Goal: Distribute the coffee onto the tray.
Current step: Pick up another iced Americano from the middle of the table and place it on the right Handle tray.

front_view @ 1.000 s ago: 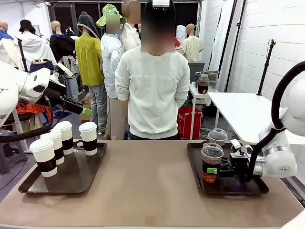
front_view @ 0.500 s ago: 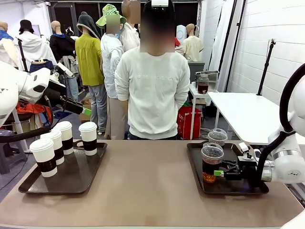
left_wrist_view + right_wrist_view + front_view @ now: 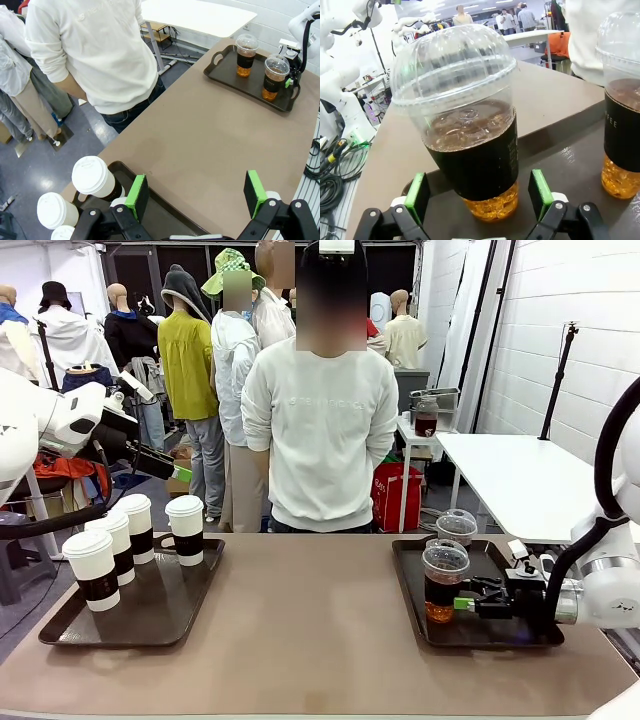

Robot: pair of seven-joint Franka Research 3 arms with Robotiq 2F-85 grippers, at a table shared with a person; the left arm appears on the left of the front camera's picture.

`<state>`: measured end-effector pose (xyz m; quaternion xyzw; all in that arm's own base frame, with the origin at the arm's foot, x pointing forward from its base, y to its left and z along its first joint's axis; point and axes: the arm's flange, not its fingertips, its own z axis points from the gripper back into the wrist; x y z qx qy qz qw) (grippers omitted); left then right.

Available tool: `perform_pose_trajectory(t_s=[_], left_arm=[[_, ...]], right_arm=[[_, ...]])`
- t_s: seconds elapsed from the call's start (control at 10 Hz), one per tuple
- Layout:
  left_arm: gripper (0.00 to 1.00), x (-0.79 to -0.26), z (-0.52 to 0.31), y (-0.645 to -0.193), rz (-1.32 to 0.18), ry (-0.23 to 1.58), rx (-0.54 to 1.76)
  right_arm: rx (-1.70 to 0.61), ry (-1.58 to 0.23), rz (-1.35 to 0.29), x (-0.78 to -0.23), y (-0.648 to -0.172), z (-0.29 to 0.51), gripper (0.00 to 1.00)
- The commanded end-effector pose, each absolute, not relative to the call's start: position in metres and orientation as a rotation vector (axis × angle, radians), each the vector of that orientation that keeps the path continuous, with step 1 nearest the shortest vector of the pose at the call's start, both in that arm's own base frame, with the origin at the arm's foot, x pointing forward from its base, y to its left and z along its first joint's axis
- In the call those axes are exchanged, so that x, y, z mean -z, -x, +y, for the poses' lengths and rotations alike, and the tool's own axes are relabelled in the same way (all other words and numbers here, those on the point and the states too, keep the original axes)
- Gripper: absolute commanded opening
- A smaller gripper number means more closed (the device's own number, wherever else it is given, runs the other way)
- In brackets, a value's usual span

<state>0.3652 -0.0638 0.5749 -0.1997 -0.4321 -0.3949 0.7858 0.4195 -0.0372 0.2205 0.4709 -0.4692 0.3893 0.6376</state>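
I have the right gripper (image 3: 468, 602) spread, just beside the near iced cup (image 3: 444, 582) on the right tray (image 3: 500, 635), not gripping it. Left gripper (image 3: 196, 192) spread, above the left tray (image 3: 150, 620) where four paper cups (image 3: 185, 530) stand.

Four white paper cups (image 3: 130, 540) with white lids and dark brown sleeves stand upright in a cluster on a dark tray (image 3: 150, 620) at the lower left of the front view. At the lower right, two clear dome-lidded cups of brown iced liquid stand upright on a second dark tray (image 3: 500, 632). The nearer clear cup (image 3: 444, 583) wears a black sleeve, the farther one (image 3: 457, 526) just behind it.
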Motion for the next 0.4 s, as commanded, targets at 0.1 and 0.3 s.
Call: perform_pose_trajectory(t_s=[0.1,0.3], left_arm=[[1.00,-0.5726,-0.0619,-0.3662,-0.936,0.446,0.858],[1.00,-0.5726,-0.0619,-0.3662,-0.936,0.446,0.858]], right_arm=[[-0.895,-1.077,-1.069,-0.2204,-0.4216,-0.0354,1.00],[-0.895,-1.077,-1.069,-0.2204,-0.4216,-0.0354,1.00]])
